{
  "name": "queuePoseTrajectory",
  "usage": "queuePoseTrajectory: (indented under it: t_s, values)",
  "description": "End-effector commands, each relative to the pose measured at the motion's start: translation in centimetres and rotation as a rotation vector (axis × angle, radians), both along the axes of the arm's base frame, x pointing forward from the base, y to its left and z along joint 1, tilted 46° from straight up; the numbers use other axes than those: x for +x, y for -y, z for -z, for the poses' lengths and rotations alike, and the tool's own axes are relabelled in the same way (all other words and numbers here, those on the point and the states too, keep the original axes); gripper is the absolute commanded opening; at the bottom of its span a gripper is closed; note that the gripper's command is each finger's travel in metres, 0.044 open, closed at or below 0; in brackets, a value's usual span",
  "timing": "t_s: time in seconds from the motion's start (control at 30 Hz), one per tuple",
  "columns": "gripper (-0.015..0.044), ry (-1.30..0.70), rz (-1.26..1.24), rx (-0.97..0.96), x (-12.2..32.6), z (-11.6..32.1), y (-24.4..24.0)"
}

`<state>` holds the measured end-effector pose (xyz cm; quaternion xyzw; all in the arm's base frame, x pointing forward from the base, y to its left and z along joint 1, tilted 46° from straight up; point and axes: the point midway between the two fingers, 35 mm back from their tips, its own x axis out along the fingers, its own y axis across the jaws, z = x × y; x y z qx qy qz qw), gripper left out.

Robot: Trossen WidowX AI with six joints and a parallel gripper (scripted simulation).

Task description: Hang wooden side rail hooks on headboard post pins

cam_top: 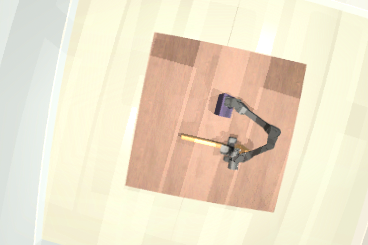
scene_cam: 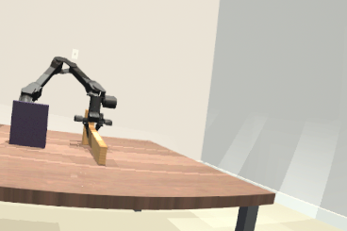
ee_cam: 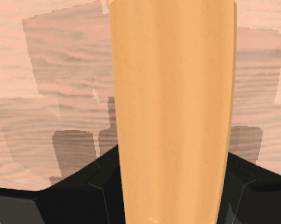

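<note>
Evidently, end effector (cam_top: 231, 147) (scene_cam: 95, 123) (ee_cam: 161, 143) partly closed around the wooden rail (cam_top: 201, 141) (scene_cam: 98, 146) (ee_cam: 173, 100), well inside the table (cam_top: 165, 169) (scene_cam: 189, 178) (ee_cam: 16, 120) edges.

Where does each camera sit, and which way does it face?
Top: high overhead, facing down at the table; whole arm visible.
Exterior: beyond the table's edge, looking across it toward a wall; the arm shows side-on.
Wrist: on the arm, facing down along the rail; only the tool's dark fingers show.
Top and exterior share the purple block.
</note>
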<state>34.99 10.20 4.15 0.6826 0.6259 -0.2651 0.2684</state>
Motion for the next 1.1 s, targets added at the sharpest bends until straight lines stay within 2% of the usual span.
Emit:
queuePoseTrajectory:
  t_s: [0.0, 1.07]
  values:
    - [0.0000, 0.004, 0.007, 0.003, 0.16, -0.34, 0.07]
    - [0.0000, 0.004, 0.007, 0.003, 0.22, -0.62, -0.15]
